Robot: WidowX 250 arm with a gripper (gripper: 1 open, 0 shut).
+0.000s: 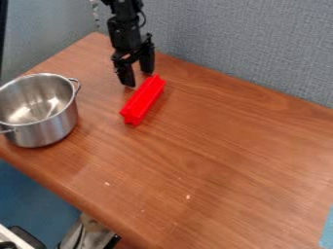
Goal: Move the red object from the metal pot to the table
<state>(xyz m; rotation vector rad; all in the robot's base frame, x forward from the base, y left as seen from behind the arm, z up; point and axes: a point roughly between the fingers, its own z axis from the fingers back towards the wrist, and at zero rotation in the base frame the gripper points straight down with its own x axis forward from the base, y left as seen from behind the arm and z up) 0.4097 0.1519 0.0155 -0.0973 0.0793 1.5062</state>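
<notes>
Camera view: the bright red bar (pixel 143 100), long, rectangular and smooth-looking, lies directly on the brown wood-grain table (pixel 208 146), nearer its far edge than its near corner. The shiny silver steel pot (pixel 38 109), round with small loop handles, stands at the table's left edge, apart from the bar. The black claw (pixel 135 76) is spread wide near the bar's far end, gripping nothing. The grey wall (pixel 247 44) has a woven-looking texture.

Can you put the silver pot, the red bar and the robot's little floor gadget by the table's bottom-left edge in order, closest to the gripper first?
1. Red bar, just below it.
2. Silver pot, left.
3. Gadget, bottom-left, farthest.
</notes>
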